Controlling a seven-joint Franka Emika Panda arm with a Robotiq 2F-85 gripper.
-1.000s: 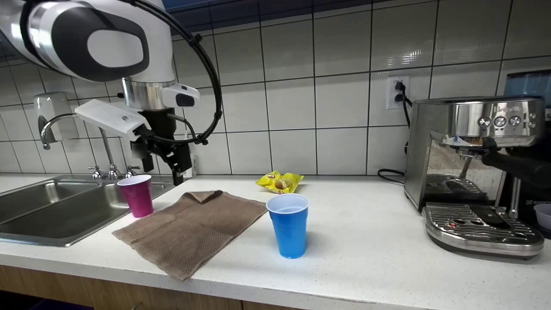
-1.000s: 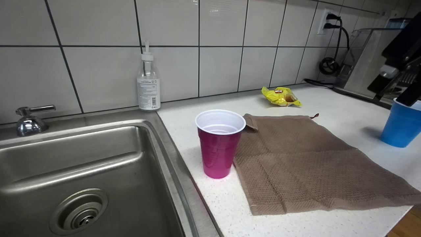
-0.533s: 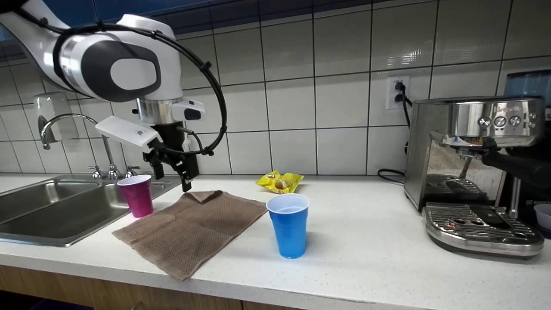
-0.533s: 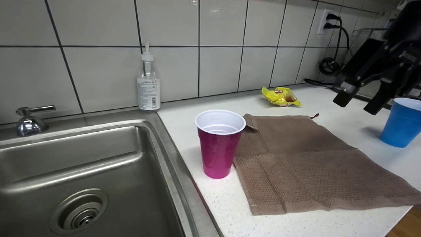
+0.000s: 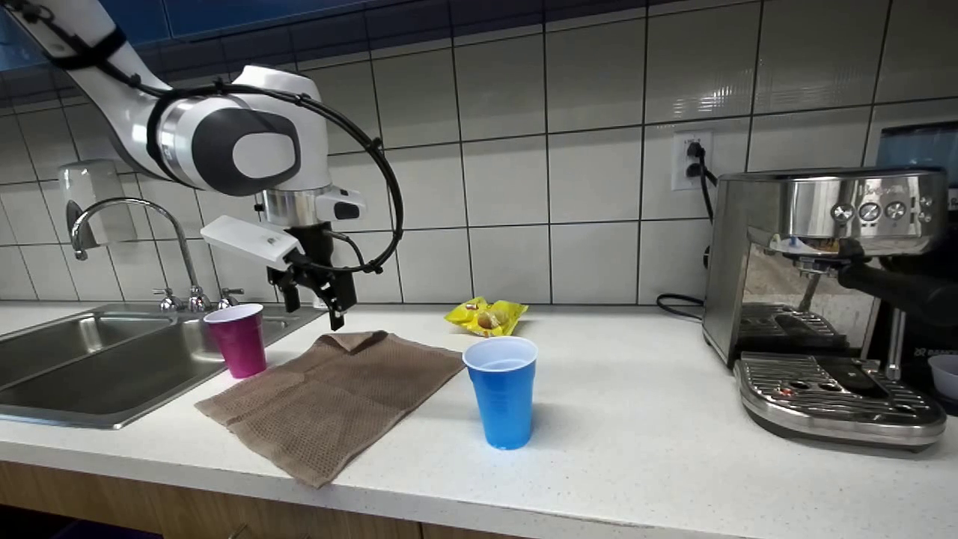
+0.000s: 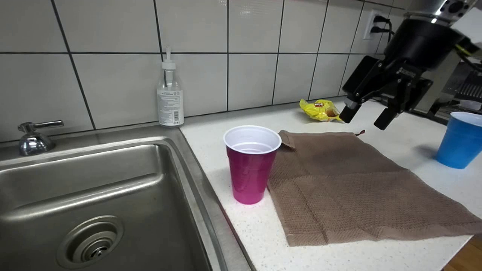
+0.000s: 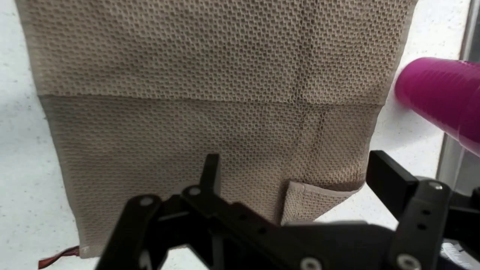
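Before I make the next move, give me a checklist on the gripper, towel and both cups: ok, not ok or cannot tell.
1. Gripper open and empty: ok; jaws apart, nothing held.
2. Gripper clear of the brown towel: ok; it appears to hang above in both exterior views.
3. Brown towel flat: not ok; one corner is folded over.
4. Magenta cup upright: ok; it stands on the counter between towel and sink.
5. Blue cup upright and apart from the gripper: ok.
6. Blue cup empty: cannot tell; its inner bottom is hidden.
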